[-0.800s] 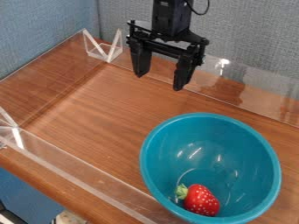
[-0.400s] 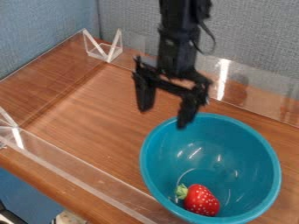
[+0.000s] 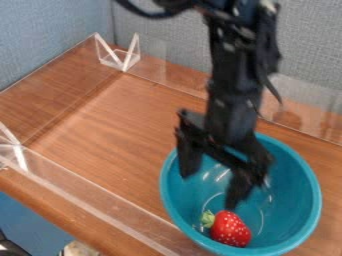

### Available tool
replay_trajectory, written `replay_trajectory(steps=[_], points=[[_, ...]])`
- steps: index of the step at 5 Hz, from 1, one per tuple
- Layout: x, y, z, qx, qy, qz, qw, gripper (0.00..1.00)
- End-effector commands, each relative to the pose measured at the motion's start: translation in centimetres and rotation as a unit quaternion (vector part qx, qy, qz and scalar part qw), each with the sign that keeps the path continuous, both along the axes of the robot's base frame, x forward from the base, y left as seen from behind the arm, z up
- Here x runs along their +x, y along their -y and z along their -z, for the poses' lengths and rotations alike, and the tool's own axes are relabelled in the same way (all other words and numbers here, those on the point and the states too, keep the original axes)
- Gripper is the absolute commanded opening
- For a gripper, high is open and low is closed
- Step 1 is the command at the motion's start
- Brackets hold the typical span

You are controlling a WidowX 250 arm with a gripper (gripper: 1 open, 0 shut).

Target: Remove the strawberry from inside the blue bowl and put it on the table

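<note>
A reddish-brown tabletop (image 3: pixel 83 125) with polished wood grain fills the left and middle of the view, edged by low clear acrylic walls (image 3: pixel 78 180) that catch pale, glassy highlights. Near its far left corner stands a small clear angular piece (image 3: pixel 118 53), its edges bright white, forming pointed, triangular outlines. Behind the tabletop rise panels of speckled grey, textured material (image 3: pixel 147 30), with a bluer stretch at the left.

To the right of the middle, a matte black robot arm (image 3: pixel 238 75) reaches down from the top, blurred by motion. Its pincer (image 3: pixel 218 178) is spread wide, the two dark fingers well apart, with nothing between them. It hangs over the blue bowl (image 3: pixel 173 199), covering part of the far rim and the interior from view.

The blue bowl is large, round and teal-blue, of smooth, shiny plastic with a thick rim. Inside it, toward the near side, lies the strawberry (image 3: pixel 230 231): small, glossy and bright red, dotted with pale seeds, rounded and tapering. Its leafy green cap points to the upper left, with a pale yellowish patch there. The strawberry is far smaller than the bowl.
</note>
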State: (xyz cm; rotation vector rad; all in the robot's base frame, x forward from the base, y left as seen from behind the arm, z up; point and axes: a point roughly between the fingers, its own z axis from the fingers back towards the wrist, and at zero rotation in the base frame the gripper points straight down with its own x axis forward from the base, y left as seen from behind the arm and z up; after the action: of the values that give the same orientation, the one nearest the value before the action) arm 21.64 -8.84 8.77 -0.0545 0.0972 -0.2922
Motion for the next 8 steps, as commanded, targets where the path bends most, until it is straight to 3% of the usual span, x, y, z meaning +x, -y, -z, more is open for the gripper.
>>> replay_trajectory(steps=[1,2,4,5,8], points=[[-0.2,0.8,0.3,-0.011,0.04,0.009,0.9991,1.0],[-0.4,1.0,1.9,-0.019,0.047,0.007,0.9987,1.0],[0.0,0.8,4.3,-0.019,0.049,-0.007,0.9986,1.0],[0.0,0.8,4.6,-0.021,0.056,-0.008,0.9982,0.0],[-0.7,0.8,3.9,-0.023,0.073,0.006,0.9971,0.0]])
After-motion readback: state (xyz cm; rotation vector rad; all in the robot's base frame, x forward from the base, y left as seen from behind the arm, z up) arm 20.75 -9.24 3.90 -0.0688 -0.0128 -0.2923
